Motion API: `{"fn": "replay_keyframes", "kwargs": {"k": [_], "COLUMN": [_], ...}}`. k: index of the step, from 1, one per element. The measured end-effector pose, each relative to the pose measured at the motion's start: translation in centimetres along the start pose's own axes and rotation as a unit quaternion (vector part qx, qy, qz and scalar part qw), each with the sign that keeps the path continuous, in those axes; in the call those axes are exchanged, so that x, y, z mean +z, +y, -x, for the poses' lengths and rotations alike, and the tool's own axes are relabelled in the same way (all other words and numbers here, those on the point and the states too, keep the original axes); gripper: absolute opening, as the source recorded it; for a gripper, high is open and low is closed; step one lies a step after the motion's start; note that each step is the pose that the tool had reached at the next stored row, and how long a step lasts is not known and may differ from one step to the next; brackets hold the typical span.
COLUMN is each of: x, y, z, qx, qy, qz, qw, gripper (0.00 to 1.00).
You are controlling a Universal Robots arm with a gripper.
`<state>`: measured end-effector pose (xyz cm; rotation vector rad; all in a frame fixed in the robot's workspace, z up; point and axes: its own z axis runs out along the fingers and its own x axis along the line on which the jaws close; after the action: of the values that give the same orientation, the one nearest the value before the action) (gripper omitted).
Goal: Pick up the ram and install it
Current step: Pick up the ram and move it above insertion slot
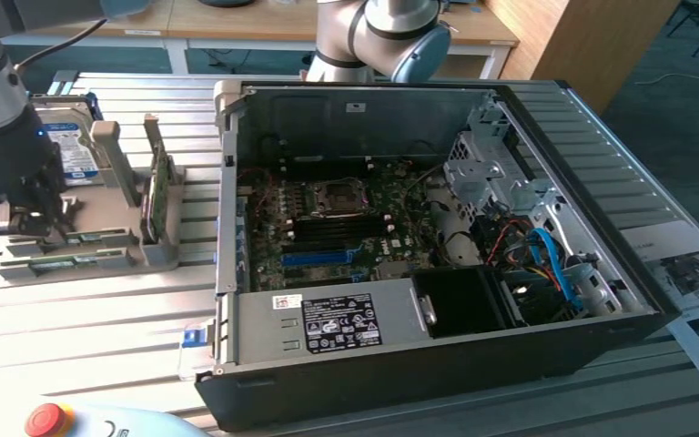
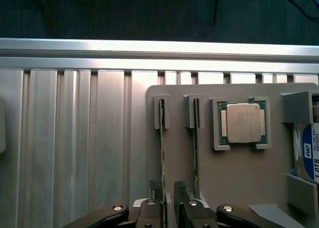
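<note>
Tool (image 2: 167, 188) was down over the holder (image 1: 143, 255), at 9 o'clock from the case (image 1: 447, 364) in the exterior view. Fingers (image 2: 154, 185) stood apart, 1 on each side of the ram (image 2: 162, 148). I saw a gap on at least 1 side, so I'd call it straddling, not clamped.

The ram sat on edge in its slot in the holder, seated and not lifted. A 2nd stick (image 2: 196, 148) stood just beside it in the next slot, outside the fingers. The CPU (image 2: 241, 122) lay in its own pocket past that, and the drive (image 1: 76, 155) was at the holder's far end.

Progress, my read:
- Approach and line-up over the ram: done.
- Grasp: not made.
- Lift, carry and install: not started.

The case lay open on the counter (image 1: 83, 328) with the board (image 1: 325, 228) exposed and nothing blocking access from above. Couldn't tell from here which board slots were free.

Overall early, roughly the 1st step of the pick. Everything that counts as install was left to do.
</note>
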<state>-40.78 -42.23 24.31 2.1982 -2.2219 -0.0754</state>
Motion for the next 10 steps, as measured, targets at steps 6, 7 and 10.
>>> {"fn": "replay_keyframes", "kwargs": {"k": [6, 7, 10], "x": [-0.01, -0.02, -0.02], "y": [-0.28, -0.32, -0.45], "z": [-0.10, -0.11, -0.16], "qx": [0.000, 0.000, 0.000], "qy": [0.0000, 0.0000, 0.0000], "qz": [0.0000, 0.0000, 0.0000], "qw": [1.0000, 1.0000, 1.0000], "gripper": [0.24, 0.24, 0.24]}}
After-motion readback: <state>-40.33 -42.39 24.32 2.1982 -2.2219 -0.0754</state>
